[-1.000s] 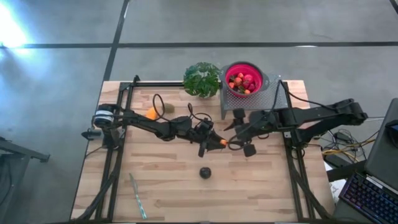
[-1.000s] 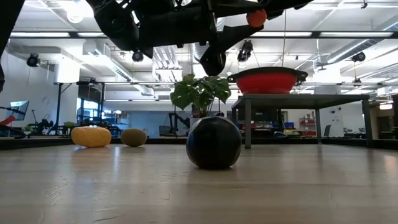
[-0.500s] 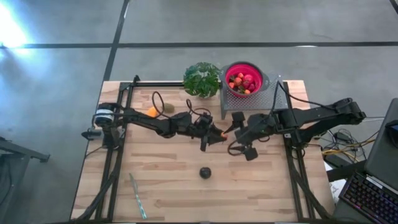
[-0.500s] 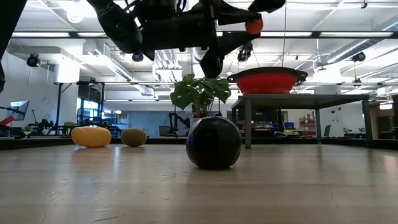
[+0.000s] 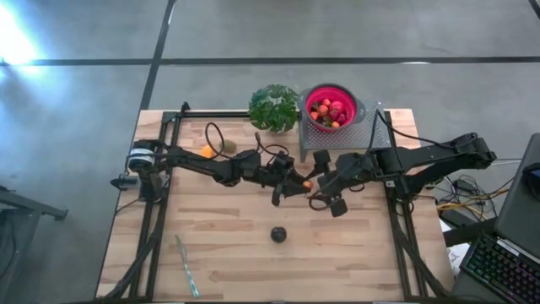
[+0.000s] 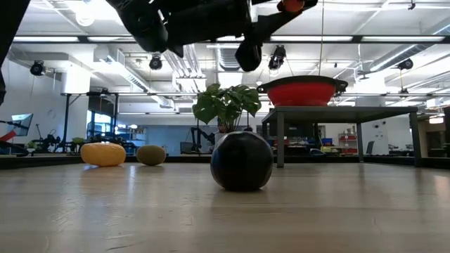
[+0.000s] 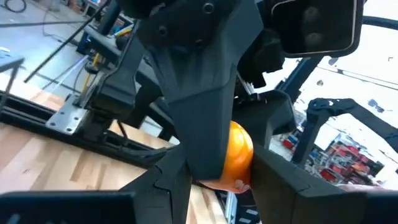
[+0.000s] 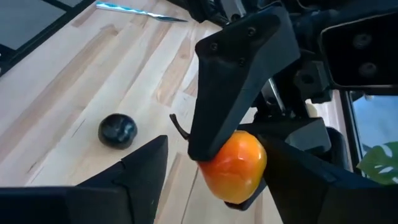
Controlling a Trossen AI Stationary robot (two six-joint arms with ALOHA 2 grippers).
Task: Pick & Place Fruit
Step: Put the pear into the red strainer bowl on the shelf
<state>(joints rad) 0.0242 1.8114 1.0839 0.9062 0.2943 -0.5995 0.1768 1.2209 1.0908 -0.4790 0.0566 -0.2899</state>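
Note:
A small orange fruit [image 8: 236,167] hangs high over the table's middle, with my left gripper [image 5: 299,184] shut on it. My right gripper [image 5: 315,187] comes at it from the table's right. It is open, with one finger on either side of the fruit and a clear gap on one side. A dark round fruit [image 5: 278,234] rests on the wood nearer the front edge. A yellow-orange piece [image 5: 205,153] and a kiwi [image 5: 228,147] lie at the far left. The red bowl [image 5: 330,93] on a metal stand [image 5: 372,127] holds several red fruits. My left gripper pinches the orange fruit's two sides [image 7: 241,149] between its two fingers [image 8: 242,81], reaching about level from the table's left. The fruit is lifted clear, far above the wood. My right gripper: whether its finger [image 8: 292,168] beside the fruit touches it, I cannot tell.
A leafy green plant [image 5: 274,107] stands at the far edge, left of the bowl. A thin pale stick [image 5: 187,266] lies near the front left corner. Cables run along both arms over the table's middle.
My left gripper has gone up with the orange fruit and a little toward the far edge, ending between my right gripper's fingers. The fruit has stayed in the same hold. The fruits on the table have not moved.

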